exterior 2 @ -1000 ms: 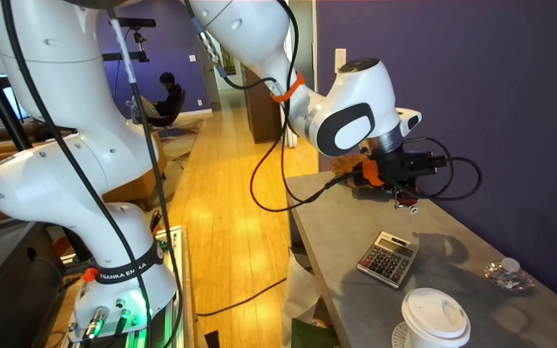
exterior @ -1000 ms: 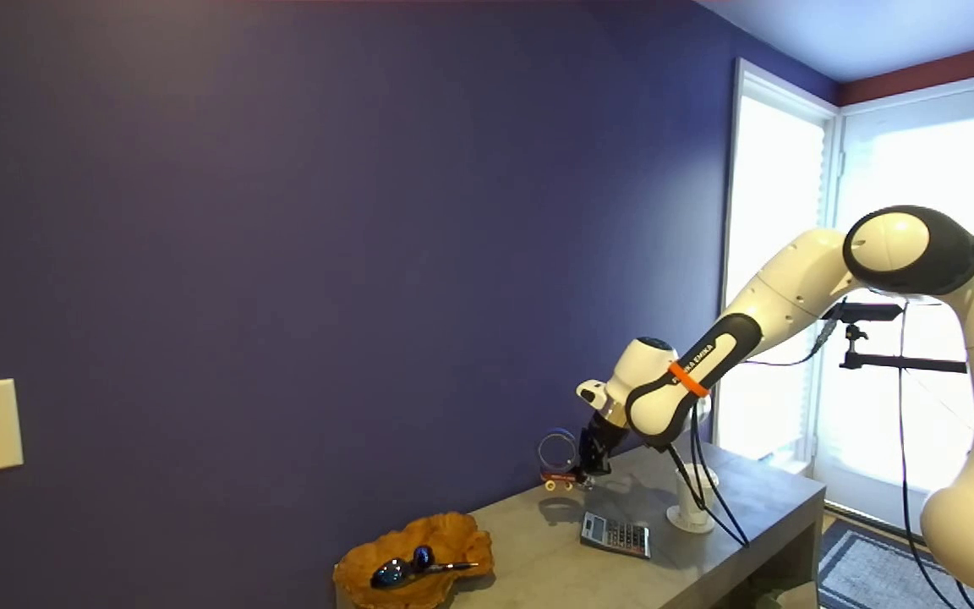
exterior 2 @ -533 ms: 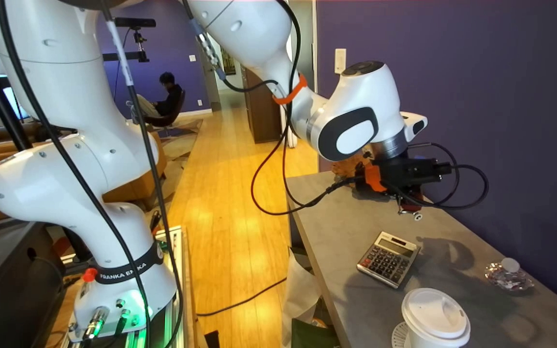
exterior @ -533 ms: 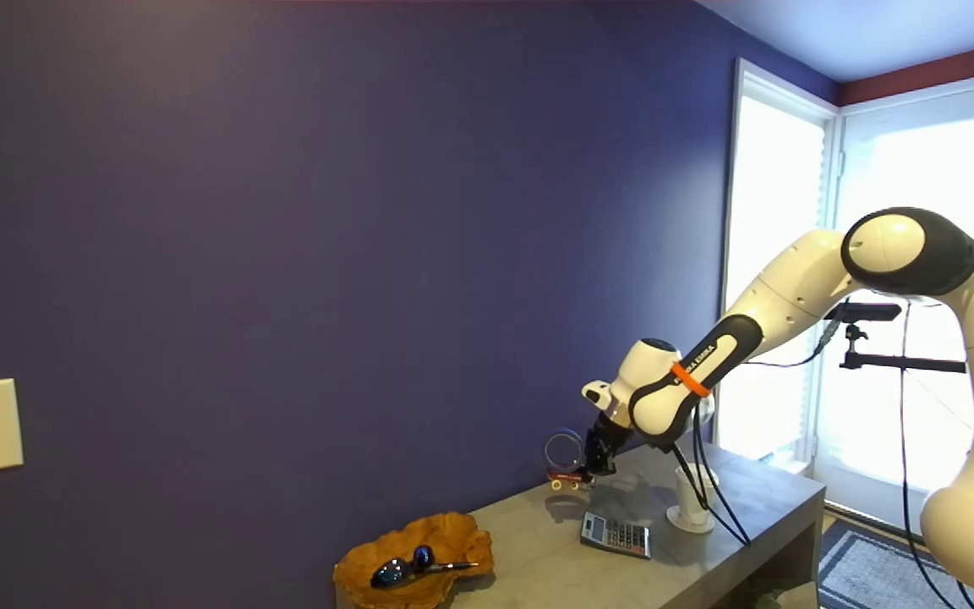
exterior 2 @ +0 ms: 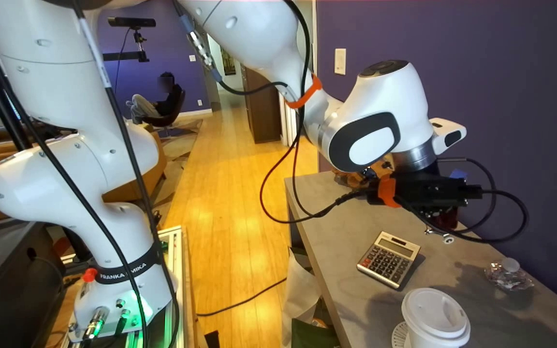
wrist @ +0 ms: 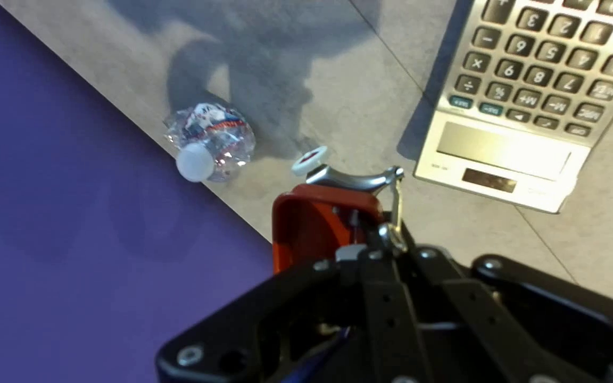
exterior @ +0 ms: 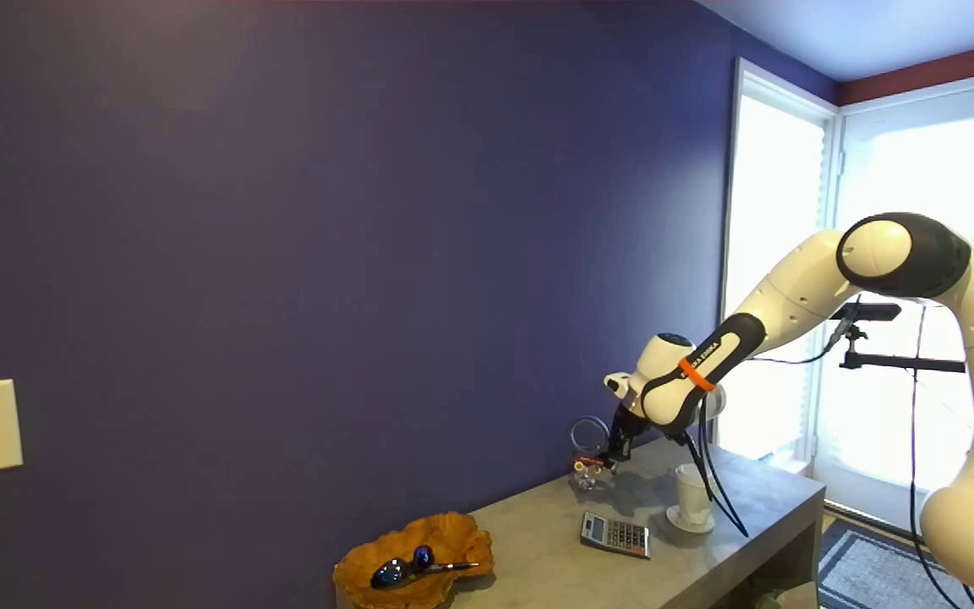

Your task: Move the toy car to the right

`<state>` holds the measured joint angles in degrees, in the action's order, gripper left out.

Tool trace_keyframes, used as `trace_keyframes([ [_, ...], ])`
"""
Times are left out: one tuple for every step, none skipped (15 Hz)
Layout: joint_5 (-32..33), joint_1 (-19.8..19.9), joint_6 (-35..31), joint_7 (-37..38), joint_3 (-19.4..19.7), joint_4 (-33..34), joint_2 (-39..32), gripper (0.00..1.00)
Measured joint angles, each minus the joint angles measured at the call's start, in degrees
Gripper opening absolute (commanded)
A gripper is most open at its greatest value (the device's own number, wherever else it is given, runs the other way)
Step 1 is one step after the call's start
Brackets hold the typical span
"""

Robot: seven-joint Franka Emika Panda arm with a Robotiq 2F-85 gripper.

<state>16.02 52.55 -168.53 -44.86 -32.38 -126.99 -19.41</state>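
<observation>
- Toy car [wrist: 312,226], wrist view: glossy red body, tray-shaped, with rounded corners and a raised lip; the hollow shades from orange-red to deep red.
- Underside fittings: a polished, curved metal bracket [wrist: 357,182] runs along the outer face of the lip and meets, at one end, a white wheel [wrist: 310,160] with a red hub.
- Toy car in an exterior view [exterior: 590,459]: a thin red band with two small, pale wheels along its lower edge.
- Toy car in an exterior view [exterior 2: 447,218]: a dark red patch, partly hidden, with a small whitish wheel below it.
- Gripper [wrist: 399,255]: the black fingers are clenched on the toy car, whose red body juts out to one side of the fingertips. The exact line of contact is hidden.
- Position: the toy car is held clear of the grey tabletop [wrist: 349,109], near the purple wall [wrist: 99,223]. A crumpled clear bottle [wrist: 218,135] with a white cap stands near it, close to the same wall.
- Surroundings: a silver calculator [wrist: 524,103] lies flat on the tabletop; a lidded white cup [exterior 2: 435,314] stands beyond it; a brown wooden bowl [exterior: 453,533] holds dark, glossy objects [exterior: 391,573].
</observation>
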Motion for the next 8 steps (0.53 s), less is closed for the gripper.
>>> trace_keyframes([
  [0.0, -0.02, 0.05, 1.2, 0.89, 0.55, -0.16, 0.01],
  [0.0, -0.1, 0.3, 2.46, 1.77, 1.24, -0.36, 0.01],
  [0.0, -0.24, 0.59, 3.69, 2.69, 1.97, -0.63, 0.01],
  [-1.11, -1.5, 0.65, 4.22, 4.7, 2.76, -0.79, 0.01],
  [-2.56, -3.79, 0.65, 4.36, 7.75, 3.61, -0.87, 0.01],
  [-3.68, -6.29, 0.69, 4.81, 10.96, 4.61, -1.01, 0.01],
  [-4.45, -8.65, 0.76, 5.5, 13.92, 5.63, -1.25, 0.01],
  [-4.94, -10.91, 1.01, 6.4, 16.74, 6.7, -1.57, 0.01],
])
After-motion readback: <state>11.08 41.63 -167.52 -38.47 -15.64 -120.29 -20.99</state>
